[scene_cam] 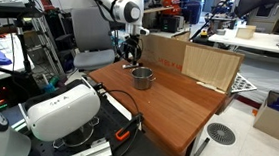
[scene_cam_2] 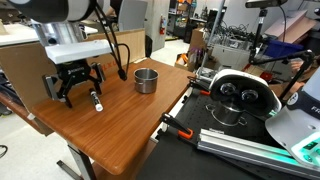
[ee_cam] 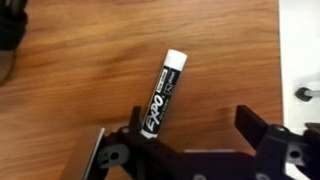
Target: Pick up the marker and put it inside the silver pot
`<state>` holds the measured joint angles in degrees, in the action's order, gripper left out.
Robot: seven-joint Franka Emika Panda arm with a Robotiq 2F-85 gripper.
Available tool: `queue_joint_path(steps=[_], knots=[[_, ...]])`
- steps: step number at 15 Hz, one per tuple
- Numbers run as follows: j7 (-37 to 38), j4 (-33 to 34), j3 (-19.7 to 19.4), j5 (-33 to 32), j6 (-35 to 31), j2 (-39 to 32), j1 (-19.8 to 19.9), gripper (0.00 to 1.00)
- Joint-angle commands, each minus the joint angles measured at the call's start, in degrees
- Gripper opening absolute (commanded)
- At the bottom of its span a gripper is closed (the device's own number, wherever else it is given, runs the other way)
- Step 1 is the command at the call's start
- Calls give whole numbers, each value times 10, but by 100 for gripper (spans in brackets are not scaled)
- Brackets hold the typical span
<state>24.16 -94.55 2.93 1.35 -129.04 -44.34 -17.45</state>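
The marker (ee_cam: 163,95) is a black EXPO pen with a white end, lying flat on the wooden table. Its lower end sits beside the left finger of my gripper (ee_cam: 190,125), which is open and low over it, with nothing between the fingers. In an exterior view the gripper (scene_cam_2: 76,85) hangs just above the table and the marker (scene_cam_2: 97,101) pokes out by one finger. The silver pot (scene_cam_2: 146,80) stands upright on the table a short way from the gripper. It also shows in an exterior view (scene_cam: 142,78), just in front of the gripper (scene_cam: 131,52).
A cardboard panel (scene_cam: 191,62) stands at the table's far edge behind the pot. A white headset (scene_cam_2: 240,92) and a black clamp with orange tip (scene_cam_2: 178,128) lie on a black bench beside the table. The table edge (scene_cam_2: 120,165) is near the gripper.
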Motion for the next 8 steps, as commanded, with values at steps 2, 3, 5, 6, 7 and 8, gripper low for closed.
queue_joint_path(steps=[2, 3, 5, 6, 7, 8], knots=[[27, 47, -18, -13, 37, -30, -17, 100], [30, 51, -20, -14, 40, -34, -18, 100], [32, 61, -23, -14, 52, -41, -19, 72], [32, 63, -23, -14, 55, -44, -19, 66], [30, 67, -23, -13, 57, -45, -19, 56], [29, 70, -22, -13, 62, -45, -18, 50]])
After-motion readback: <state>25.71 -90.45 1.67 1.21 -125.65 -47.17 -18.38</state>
